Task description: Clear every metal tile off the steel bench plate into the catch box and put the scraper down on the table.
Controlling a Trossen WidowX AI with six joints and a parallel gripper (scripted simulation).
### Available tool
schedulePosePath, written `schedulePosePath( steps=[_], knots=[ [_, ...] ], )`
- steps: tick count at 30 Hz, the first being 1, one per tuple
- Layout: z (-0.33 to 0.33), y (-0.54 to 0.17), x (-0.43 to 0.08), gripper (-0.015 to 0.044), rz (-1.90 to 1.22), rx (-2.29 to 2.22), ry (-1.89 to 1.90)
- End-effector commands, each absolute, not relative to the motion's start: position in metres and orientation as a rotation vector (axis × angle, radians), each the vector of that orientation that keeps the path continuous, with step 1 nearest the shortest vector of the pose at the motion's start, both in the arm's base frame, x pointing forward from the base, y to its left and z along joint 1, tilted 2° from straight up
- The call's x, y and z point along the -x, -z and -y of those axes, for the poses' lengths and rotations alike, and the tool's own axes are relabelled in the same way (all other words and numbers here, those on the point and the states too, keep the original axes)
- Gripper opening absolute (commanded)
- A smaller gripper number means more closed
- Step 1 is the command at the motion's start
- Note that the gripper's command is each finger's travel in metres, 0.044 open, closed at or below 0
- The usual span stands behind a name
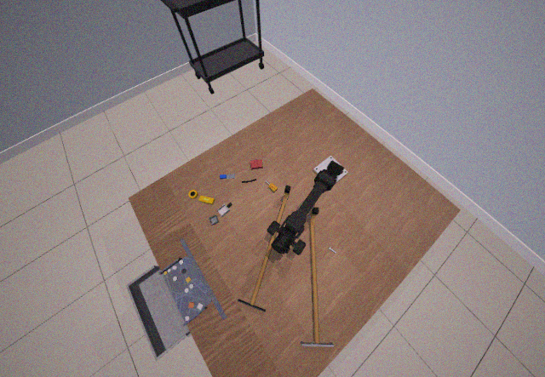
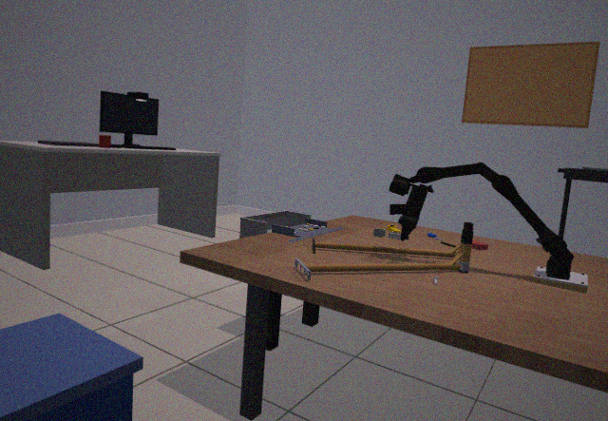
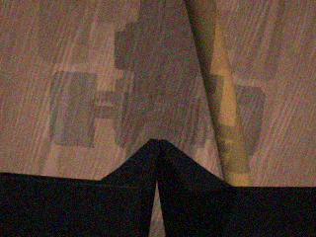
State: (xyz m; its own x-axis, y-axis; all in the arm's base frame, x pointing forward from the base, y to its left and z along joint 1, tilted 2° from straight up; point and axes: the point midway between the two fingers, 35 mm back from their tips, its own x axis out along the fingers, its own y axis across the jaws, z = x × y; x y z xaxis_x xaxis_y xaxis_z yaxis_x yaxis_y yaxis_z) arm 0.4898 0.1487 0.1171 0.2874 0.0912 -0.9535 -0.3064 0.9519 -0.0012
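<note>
1. The tabletop (image 1: 374, 214) (image 2: 442, 303) is showing brown wood with streaky grain and a matt finish.
2. Two long handles (image 1: 313, 276) (image 2: 383, 268), (image 1: 262, 271) (image 2: 383, 248) are looking like smooth, yellowish wood.
3. The nearer scraper head in the exterior view (image 1: 317, 344) (image 2: 302, 269) is appearing as pale grey metal.
4. The bench plate (image 1: 197, 282) is presenting a blue-grey, metallic surface.
5. The gripper (image 2: 404, 238) (image 3: 157, 147) is wearing matt black, resembling plastic.
6. The wall board (image 2: 530, 85) is looking like matt cork.
7. The floor tiles (image 1: 106, 249) (image 2: 161, 308) are appearing smooth, like pale ceramic.

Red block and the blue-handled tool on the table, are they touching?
Apart: the top view shows bare wood between the red block and blue-handled tool.
</note>
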Motion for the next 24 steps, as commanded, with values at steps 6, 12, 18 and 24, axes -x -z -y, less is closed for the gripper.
schedulePosePath(
  steps=[6, 12, 18, 24],
  knots=[
    [-0.148, -0.092, -0.489, 0.0, -1.27, 0.194, -0.259],
    [-0.148, -0.079, -0.489, 0.0, -1.272, 0.192, -0.258],
    [-0.148, -0.067, -0.489, 0.0, -1.273, 0.189, -0.256],
    [-0.148, -0.055, -0.488, 0.0, -1.274, 0.187, -0.254]
  ],
)
